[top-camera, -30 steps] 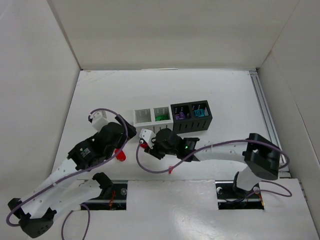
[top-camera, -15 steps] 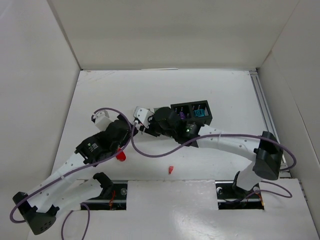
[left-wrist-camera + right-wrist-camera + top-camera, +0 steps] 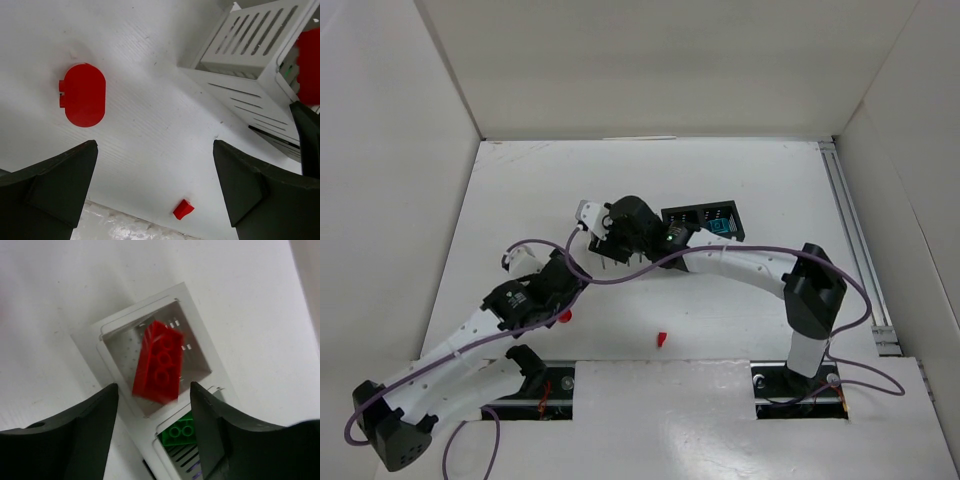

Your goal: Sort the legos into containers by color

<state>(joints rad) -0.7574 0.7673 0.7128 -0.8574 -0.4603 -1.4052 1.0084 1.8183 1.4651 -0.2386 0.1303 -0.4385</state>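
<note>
Reading the right wrist view first, the right gripper has its fingers moderately parted, and they grip nothing. A red brick, three studs long on its visible face, lies just beyond the fingertips, centred in the gap between them and touching neither. It appears over the open top of the white end bin. Its outline is blurred, so it cannot be told whether it rests on the bin floor. A green brick lies in the adjoining bin, partly behind the right-hand finger. The left gripper has its fingers spread wide and empty, above the table. A red rounded piece lies flat on the table ahead of the left-hand finger, well clear of it. A small red piece lies on the table below the fingers. The left wrist view shows the slatted side walls of the white bin. The top view shows the black bins at the far end of the row. In that view the right wrist covers the white bins, so their contents are visible only to the wrist cameras.
</note>
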